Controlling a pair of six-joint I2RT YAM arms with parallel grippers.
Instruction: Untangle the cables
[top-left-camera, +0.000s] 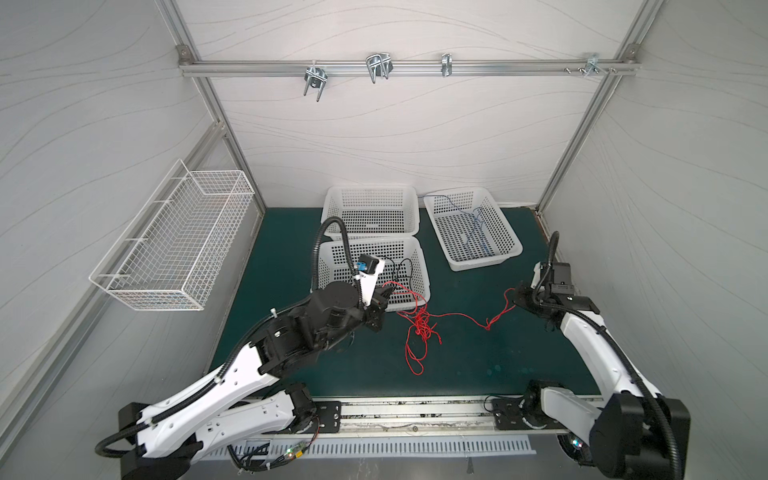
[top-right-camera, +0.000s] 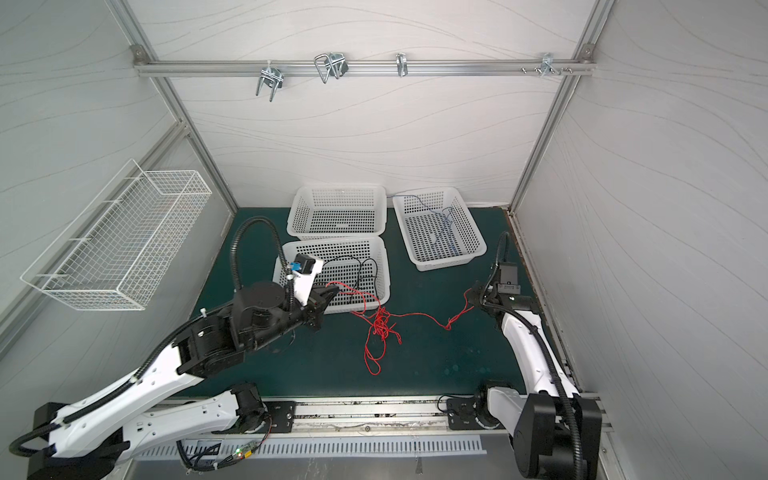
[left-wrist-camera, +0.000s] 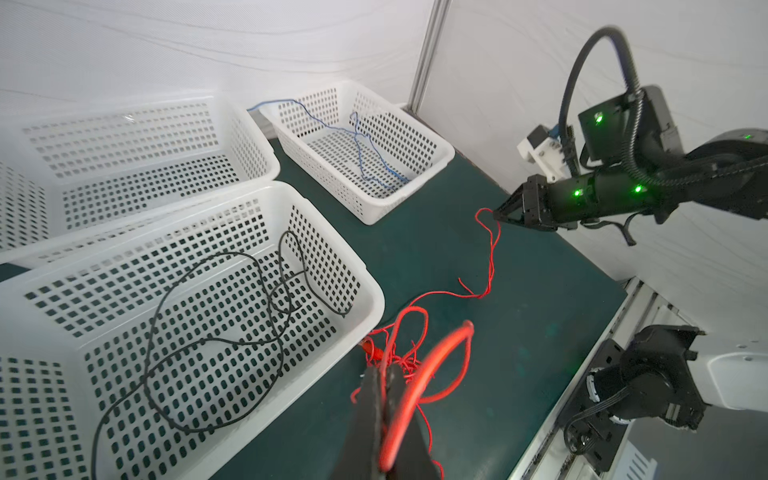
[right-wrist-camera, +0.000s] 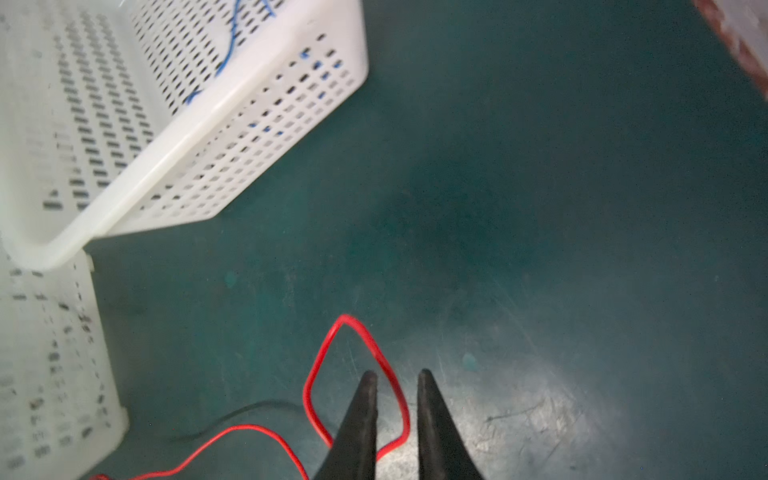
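Observation:
A thin red cable (top-left-camera: 422, 326) (top-right-camera: 380, 324) lies knotted on the green mat in both top views. One strand rises over the near basket's corner to my left gripper (top-left-camera: 384, 293) (top-right-camera: 332, 293) (left-wrist-camera: 384, 370), which is shut on it. The other strand trails right to my right gripper (top-left-camera: 516, 298) (top-right-camera: 469, 297) (left-wrist-camera: 496, 214) (right-wrist-camera: 397, 374). Its jaws stand apart, and a loop of the red cable (right-wrist-camera: 316, 374) passes loosely through the gap. A black cable (top-left-camera: 401, 270) (left-wrist-camera: 232, 299) lies in the near basket. A blue cable (top-left-camera: 478, 226) (left-wrist-camera: 361, 153) lies in the right basket.
Three white perforated baskets stand at the back of the mat: the near one (top-left-camera: 423, 266), the far one (top-left-camera: 370, 191) and the right one (top-left-camera: 513, 247). A wire basket (top-left-camera: 174, 237) hangs on the left wall. Metal hooks (top-left-camera: 378, 66) hang from the back rail.

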